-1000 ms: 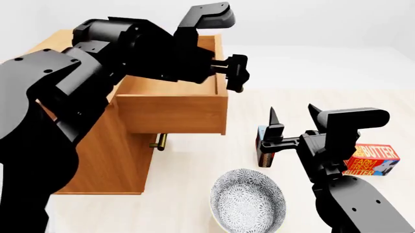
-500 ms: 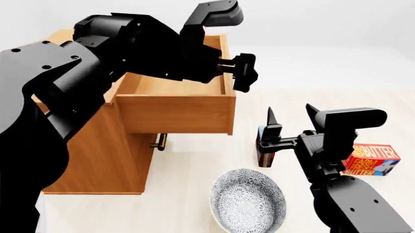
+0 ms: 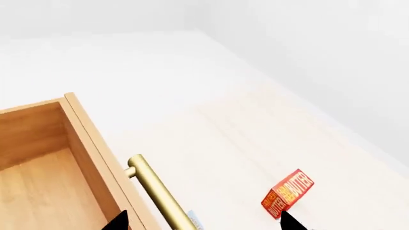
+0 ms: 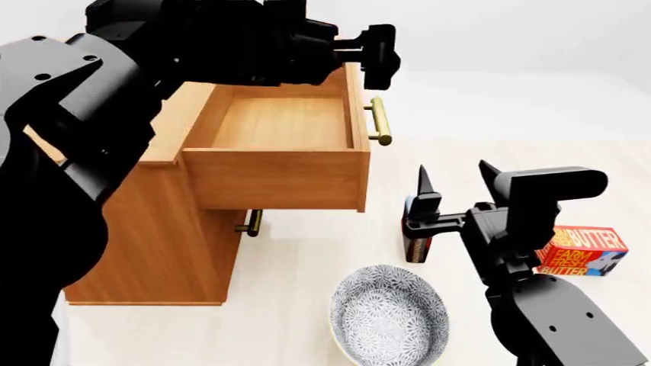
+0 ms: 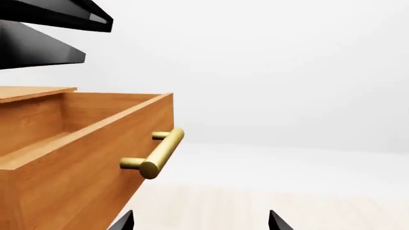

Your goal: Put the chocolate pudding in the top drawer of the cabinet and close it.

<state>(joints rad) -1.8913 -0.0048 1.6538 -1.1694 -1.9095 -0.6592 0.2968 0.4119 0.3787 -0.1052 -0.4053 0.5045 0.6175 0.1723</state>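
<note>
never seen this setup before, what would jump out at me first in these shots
The top drawer of the wooden cabinet stands pulled wide open and empty, its brass handle free, with the left gripper raised above that handle. On the floor to the right, the right gripper hangs open over the upright chocolate pudding, between a patterned bowl in front and a Farm Fresh Butter box further right.
</note>
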